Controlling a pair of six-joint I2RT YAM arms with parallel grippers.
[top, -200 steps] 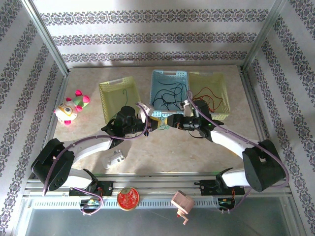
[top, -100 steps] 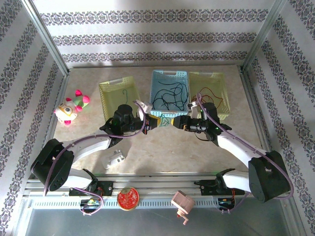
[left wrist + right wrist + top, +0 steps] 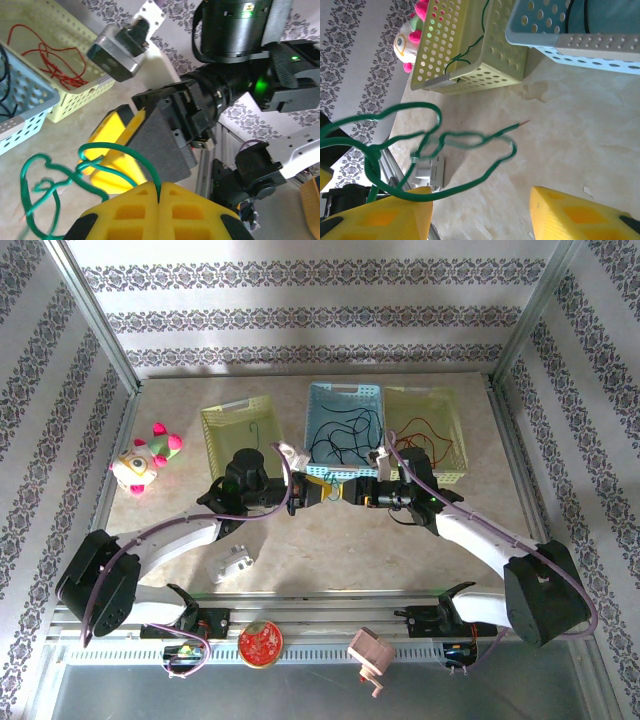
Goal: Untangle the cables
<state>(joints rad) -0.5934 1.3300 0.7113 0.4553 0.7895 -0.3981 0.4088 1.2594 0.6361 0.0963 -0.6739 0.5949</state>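
Note:
A green cable is pinched between the yellow fingertips of my left gripper, which is shut on it. Its loose loops hang in front of my right gripper, which stands open, and the cable lies across its left finger. The two grippers face each other just in front of the blue basket, left gripper and right gripper, with the green cable between them. Black cables lie in the blue basket, red cables in the right yellow basket.
Three baskets stand in a row: yellow-green holding one thin green wire, blue, yellow. A plush toy lies at the left. A small white block sits on the table near the left arm.
The right gripper drew off to the right and has come back toward the left gripper. The left gripper has shifted slightly right, still holding the green cable.

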